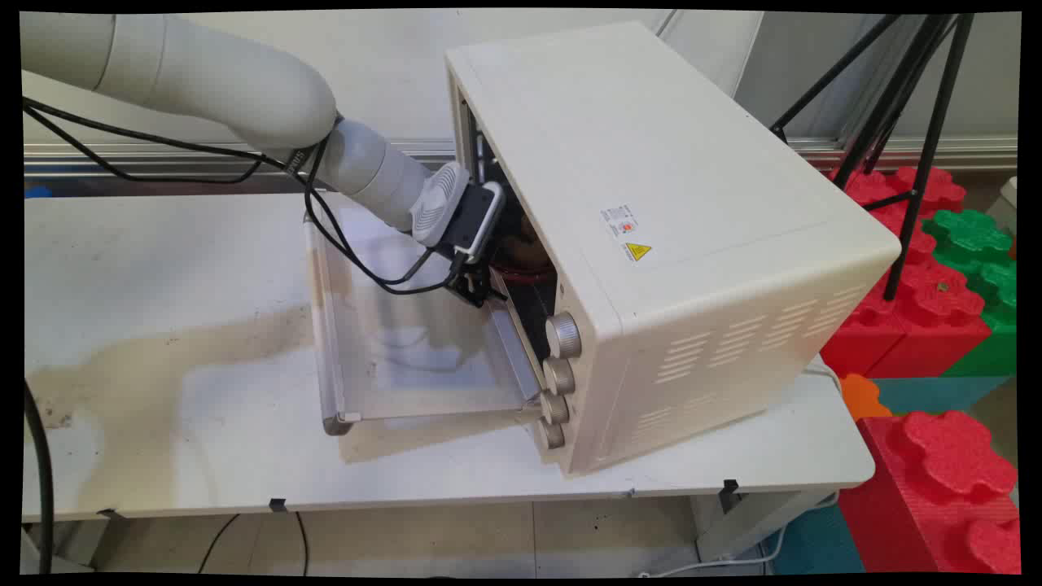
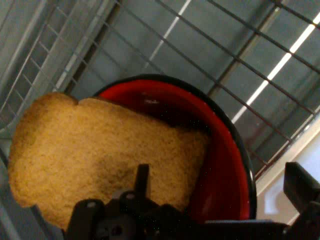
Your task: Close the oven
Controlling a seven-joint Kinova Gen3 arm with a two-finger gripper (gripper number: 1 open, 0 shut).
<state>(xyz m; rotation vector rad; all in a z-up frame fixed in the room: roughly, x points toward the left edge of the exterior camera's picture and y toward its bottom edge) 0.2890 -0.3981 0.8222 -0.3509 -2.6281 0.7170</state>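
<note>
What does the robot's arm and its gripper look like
The arm is white, built of smooth rounded tube links, with a ribbed round wrist piece. Black cables hang loosely from it. The gripper is black, with a black linkage and bolts; a black block with a white band sits behind it.

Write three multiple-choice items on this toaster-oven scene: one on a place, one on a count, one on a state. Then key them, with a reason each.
1. Where does the slice of bread lie?
A. on the white table
B. in the red dish on the oven's wire rack
C. on top of the oven

2. How many knobs does the oven's front carry?
A. two
B. six
C. four

3. How is the oven's glass door?
A. folded down open
B. shut
C. taken off

Key: 1 B, the hand view shows bread in the dish over the rack. 2 C, four in a column in the main view. 3 A, it lies flat before the oven, with the gripper reaching in.
</note>
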